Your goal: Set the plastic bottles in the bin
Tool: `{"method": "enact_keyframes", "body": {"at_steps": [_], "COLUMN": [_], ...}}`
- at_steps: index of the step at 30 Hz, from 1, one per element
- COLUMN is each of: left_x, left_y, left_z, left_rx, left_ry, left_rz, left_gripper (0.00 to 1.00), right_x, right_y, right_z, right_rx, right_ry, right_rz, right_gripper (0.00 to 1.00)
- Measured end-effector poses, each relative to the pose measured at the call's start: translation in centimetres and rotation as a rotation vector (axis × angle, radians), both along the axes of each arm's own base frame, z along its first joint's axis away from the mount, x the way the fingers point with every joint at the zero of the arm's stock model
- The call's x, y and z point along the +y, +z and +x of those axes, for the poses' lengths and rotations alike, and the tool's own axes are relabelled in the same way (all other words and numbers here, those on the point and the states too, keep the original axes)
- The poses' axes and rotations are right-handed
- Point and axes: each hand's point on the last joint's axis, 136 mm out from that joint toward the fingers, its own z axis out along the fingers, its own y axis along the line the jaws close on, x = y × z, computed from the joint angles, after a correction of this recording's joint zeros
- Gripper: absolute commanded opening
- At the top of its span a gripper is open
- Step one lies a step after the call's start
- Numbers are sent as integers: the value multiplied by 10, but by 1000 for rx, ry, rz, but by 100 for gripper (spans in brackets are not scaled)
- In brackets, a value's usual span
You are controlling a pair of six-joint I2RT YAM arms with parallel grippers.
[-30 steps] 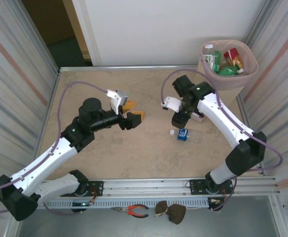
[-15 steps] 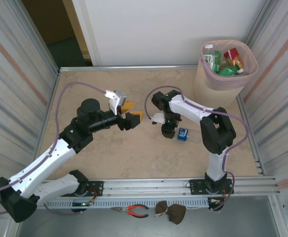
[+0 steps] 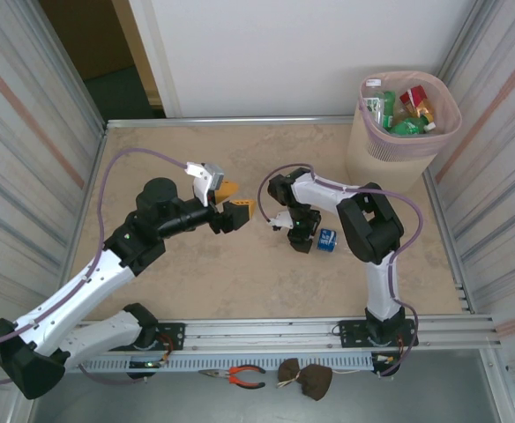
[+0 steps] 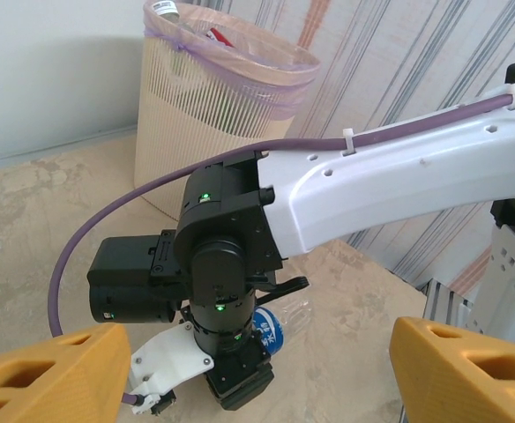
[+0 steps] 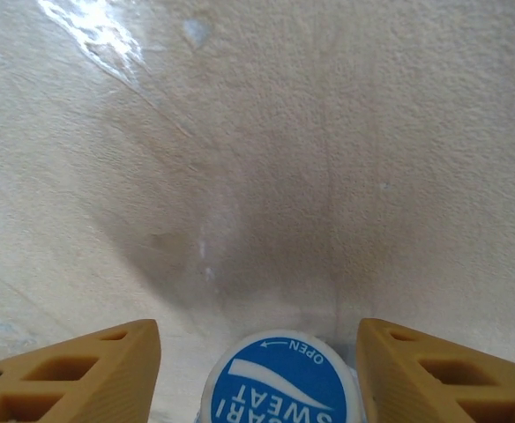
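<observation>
One plastic bottle (image 3: 327, 240) lies on the surface (image 3: 196, 273) right of centre, its blue cap (image 5: 279, 379) between the right hand's (image 5: 256, 339) parted, unclamped fingers; that arm folds steeply down; the left hand (image 3: 238, 198) hovers nearby, fingers apart; the bin (image 3: 390, 154) stands far right.

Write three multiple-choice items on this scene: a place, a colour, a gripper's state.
1. Where on the table does the tall beige perforated plastic bin stand?
A. near left corner
B. far right corner
C. middle

2. What colour is the label on the clear plastic bottle lying on the table?
A. red
B. blue
C. purple

3. The left gripper is:
A. open and empty
B. shut on a bottle
C. shut on nothing

Answers:
1 B, it stands against the far right edge.
2 B, a blue band wraps the bottle.
3 A, its jaws stand wide apart, nothing held.
</observation>
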Motion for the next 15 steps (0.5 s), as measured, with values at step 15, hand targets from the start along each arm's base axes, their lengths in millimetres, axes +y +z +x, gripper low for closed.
{"method": "enact_keyframes", "body": {"at_steps": [15], "left_x": [3], "left_y": [4], "left_z": [-1], "left_rx": [-9], "left_ry": [10], "left_rz": [-5], "left_gripper": [78], "right_x": [-1], "right_y": [-1], "right_z": [1], "right_rx": [-5], "right_ry": [-9], "right_rz": [-10], "right_gripper": [38]}}
